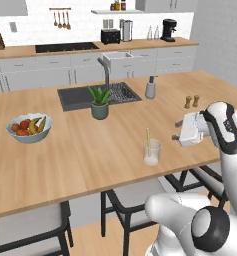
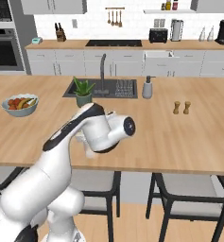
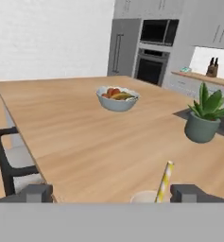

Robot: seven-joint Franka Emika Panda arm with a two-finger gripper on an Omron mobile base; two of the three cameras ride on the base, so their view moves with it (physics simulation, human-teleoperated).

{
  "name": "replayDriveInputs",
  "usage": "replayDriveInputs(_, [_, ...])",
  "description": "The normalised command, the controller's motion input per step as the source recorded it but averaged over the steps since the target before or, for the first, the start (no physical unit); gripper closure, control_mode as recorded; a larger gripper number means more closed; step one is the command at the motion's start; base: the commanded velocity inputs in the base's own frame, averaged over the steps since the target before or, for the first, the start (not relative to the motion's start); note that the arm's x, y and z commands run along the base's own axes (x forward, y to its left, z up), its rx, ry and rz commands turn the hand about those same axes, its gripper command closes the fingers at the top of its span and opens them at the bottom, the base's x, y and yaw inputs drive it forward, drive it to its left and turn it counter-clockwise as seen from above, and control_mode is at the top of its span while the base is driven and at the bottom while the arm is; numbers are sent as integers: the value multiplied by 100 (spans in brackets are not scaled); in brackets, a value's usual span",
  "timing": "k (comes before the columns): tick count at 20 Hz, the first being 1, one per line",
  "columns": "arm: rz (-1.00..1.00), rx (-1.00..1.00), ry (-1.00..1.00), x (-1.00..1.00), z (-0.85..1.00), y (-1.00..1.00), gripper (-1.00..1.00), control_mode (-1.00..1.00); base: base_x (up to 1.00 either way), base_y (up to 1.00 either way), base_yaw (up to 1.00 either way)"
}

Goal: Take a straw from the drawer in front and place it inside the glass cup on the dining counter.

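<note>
Straw (image 1: 148,138) stands inside the glass cup (image 1: 152,152) near the front edge of the dining counter (image 1: 50,165), leaning against the rim with its upper end poking out above it. So the placing looks done, as I judge it, and the step in hand is to get clear without spoiling it.

My gripper (image 1: 177,129) sits at about three o'clock from the cup in the left base view, near it but apart. My fingers (image 3: 38,193) are spread wide and hold nothing; in the hand view the straw (image 3: 164,182) and the pale cup rim (image 3: 144,196) rise in the open gap between them (both tips dark, low at five and seven o'clock).

To do this well I would keep the fingers spread and draw straight back the way my wrist points, not sweep sideways: a sideways pass could clip the tall straw and tip it out, or nudge the light cup toward the counter edge.

The plant pot (image 1: 100,110) lies at eleven o'clock from the cup and the fruit bowl (image 1: 29,128) at nine o'clock, both well apart and out of my path.
</note>
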Motion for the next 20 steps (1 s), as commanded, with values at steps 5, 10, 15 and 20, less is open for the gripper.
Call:
replayDriveInputs(5, [-12,-36,29,-25,2,18,-100,-100,0,0,0])
replayDriveInputs(10, [-14,-33,35,-7,0,0,-100,-100,0,0,0])
replayDriveInputs(15, [-14,-24,30,-10,-20,-17,-100,-100,0,0,0])
replayDriveInputs(20, [-12,-7,25,-9,-50,-44,-100,-100,0,0,0])
